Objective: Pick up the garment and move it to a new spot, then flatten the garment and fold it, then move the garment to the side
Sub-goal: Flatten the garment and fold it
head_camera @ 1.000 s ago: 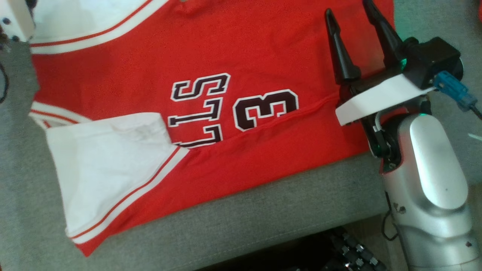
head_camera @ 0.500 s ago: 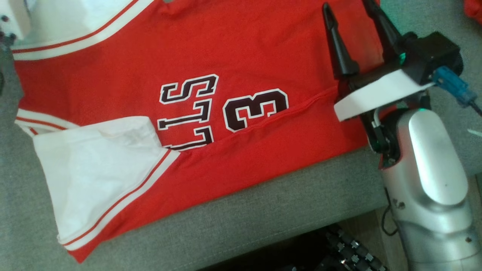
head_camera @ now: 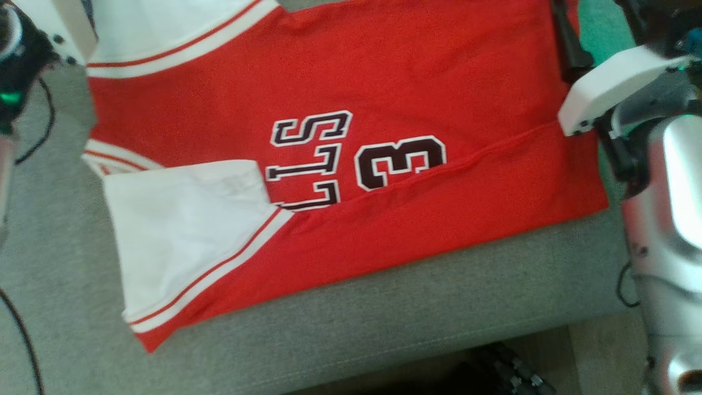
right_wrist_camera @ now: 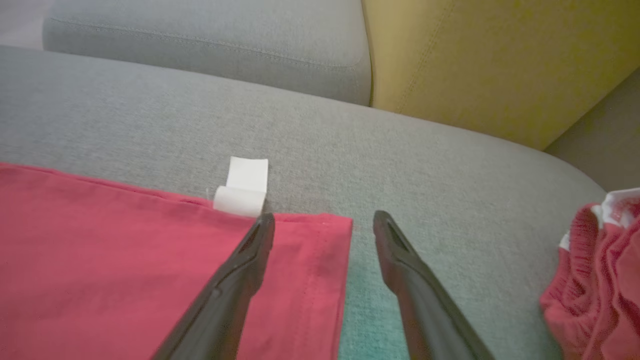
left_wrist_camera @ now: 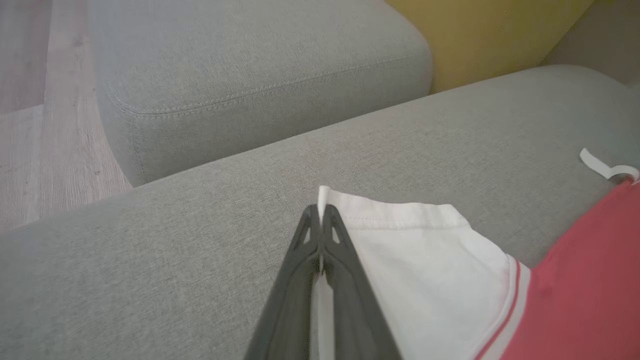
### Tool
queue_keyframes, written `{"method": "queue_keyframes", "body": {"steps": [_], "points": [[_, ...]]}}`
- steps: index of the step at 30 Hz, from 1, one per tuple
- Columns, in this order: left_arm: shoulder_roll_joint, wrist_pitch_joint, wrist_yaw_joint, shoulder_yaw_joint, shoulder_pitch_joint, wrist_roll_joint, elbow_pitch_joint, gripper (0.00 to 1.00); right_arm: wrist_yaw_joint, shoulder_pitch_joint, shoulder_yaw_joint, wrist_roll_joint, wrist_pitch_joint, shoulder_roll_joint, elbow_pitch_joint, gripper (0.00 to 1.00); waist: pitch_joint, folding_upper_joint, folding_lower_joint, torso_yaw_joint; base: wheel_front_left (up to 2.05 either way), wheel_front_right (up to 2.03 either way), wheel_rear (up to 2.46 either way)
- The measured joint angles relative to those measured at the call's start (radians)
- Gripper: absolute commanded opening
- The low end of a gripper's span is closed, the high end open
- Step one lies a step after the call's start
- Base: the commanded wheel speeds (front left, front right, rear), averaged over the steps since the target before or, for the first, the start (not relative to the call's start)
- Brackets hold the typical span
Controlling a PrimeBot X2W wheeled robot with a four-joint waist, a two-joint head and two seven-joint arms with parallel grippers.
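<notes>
The garment point(head_camera: 351, 71) is a red jersey with white sleeves and dark lettering, lying on a grey sofa cushion point(head_camera: 384, 323) with its near side folded over. In the left wrist view my left gripper point(left_wrist_camera: 320, 212) is shut on the corner of a white sleeve point(left_wrist_camera: 425, 260). The left arm's dark wrist point(head_camera: 16, 49) sits at the top left of the head view beside that sleeve. My right gripper point(right_wrist_camera: 324, 220) is open, its fingers point(right_wrist_camera: 235, 280) straddling the red hem corner point(right_wrist_camera: 320, 250) next to a white label point(right_wrist_camera: 245, 187). Its white mount point(head_camera: 620, 82) shows at the jersey's right edge.
Another bunched red and white garment point(right_wrist_camera: 600, 260) lies on the cushion right of the right gripper. A yellow cushion point(right_wrist_camera: 500, 60) and a second grey cushion point(left_wrist_camera: 250, 75) stand behind. The cushion's front edge drops to wooden floor point(left_wrist_camera: 40, 150). A cable point(head_camera: 33, 131) hangs by the left arm.
The head camera has shifted. My left gripper has closed on the white sleeve corner. The right gripper has moved farther out toward the jersey's far hem corner, still open.
</notes>
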Motion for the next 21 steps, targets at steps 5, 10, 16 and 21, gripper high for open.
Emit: {"method": "queue_keyframes", "body": {"steps": [5, 10, 16, 21], "points": [[-0.008, -0.083, 0.000, -0.005, 0.065, -0.016, -0.063, 0.00, 0.000, -0.030, -0.017, -0.011, 0.070, -0.058, 0.081, 1.00, -0.033, 0.0000, 0.0000, 0.047, 0.00, 0.00, 0.00], [-0.021, -0.123, 0.000, -0.017, 0.126, -0.019, -0.122, 0.00, 0.000, -0.063, -0.015, -0.015, 0.127, -0.101, 0.133, 1.00, -0.052, 0.0000, 0.0000, 0.094, 0.00, 0.00, 0.00], [-0.037, -0.145, 0.001, -0.035, 0.147, -0.019, -0.163, 0.00, 0.000, -0.093, 0.012, 0.015, 0.195, -0.137, 0.193, 1.00, -0.048, 0.0000, 0.0000, 0.126, 0.00, 0.00, 0.00], [-0.046, -0.152, 0.001, -0.039, 0.152, -0.025, -0.165, 0.00, 0.000, -0.099, 0.029, 0.053, 0.235, -0.157, 0.202, 0.94, -0.046, 0.0000, 0.0000, 0.135, 0.00, 0.00, 0.00]]}}
